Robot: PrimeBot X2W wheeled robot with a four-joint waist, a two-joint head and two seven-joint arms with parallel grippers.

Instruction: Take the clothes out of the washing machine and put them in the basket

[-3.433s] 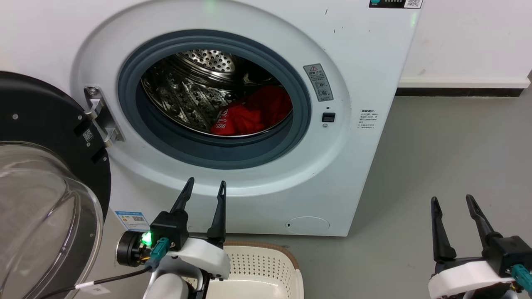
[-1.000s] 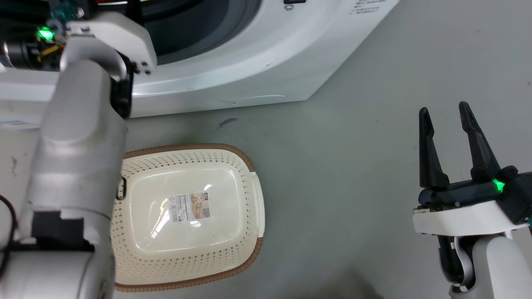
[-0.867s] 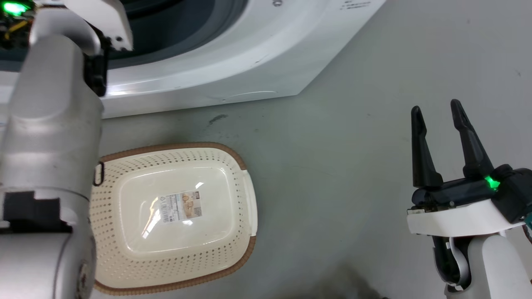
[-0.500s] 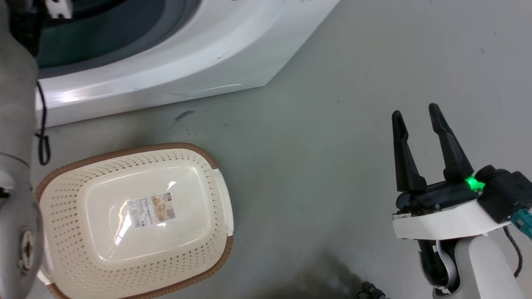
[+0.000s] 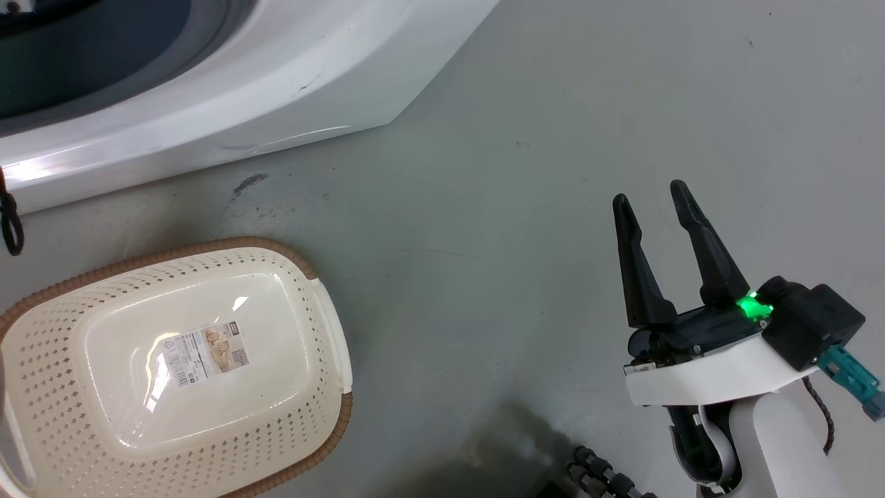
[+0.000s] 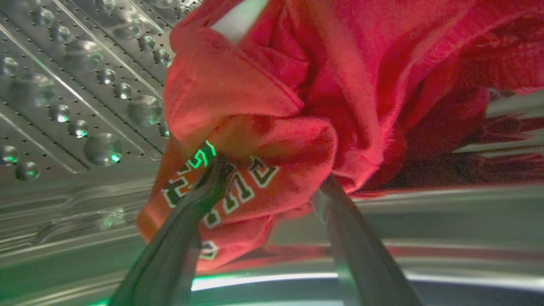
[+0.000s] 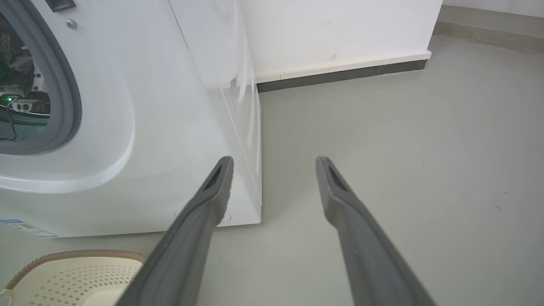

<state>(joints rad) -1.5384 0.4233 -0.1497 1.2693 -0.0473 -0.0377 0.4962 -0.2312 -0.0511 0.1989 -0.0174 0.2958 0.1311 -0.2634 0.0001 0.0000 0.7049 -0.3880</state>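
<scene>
Left wrist view puts the left tool (image 6: 272, 174) deep inside the drum (image 6: 63, 85). Its two fingers are spread wide and pushed into the clothes (image 6: 348, 59). The nearest fold, the one with white lettering (image 6: 238, 191), bulges between the fingertips. One finger lies across the letters and the other is tucked under the fold's edge. Nothing is pinched yet. I judge the wide stance is meant to bracket a thick bunch of cloth, so that one squeeze catches plenty. The rest of the red pile rises ahead of and above the fingertips, resting on the steel.

In the head view the right tool (image 5: 648, 194) hangs over bare floor (image 5: 518, 124), its fingers just as wide apart and holding nothing, presumably parked out of the way. Well off to its left the basket (image 5: 173, 250) sits on the floor just in front of the washing machine (image 5: 207, 90). It is empty except for its label (image 5: 207, 354), and it probably stands that close so a lifted garment has a short trip.

A few seconds earlier the left tool stood outside the machine, below the porthole and above the basket. Now it is in the drum, against the cloth. The head picture has swung down and sideways, so the basket's slide across it is the camera's doing, not the basket's. The right tool's spread is unchanged, and the basket is as empty as before.
</scene>
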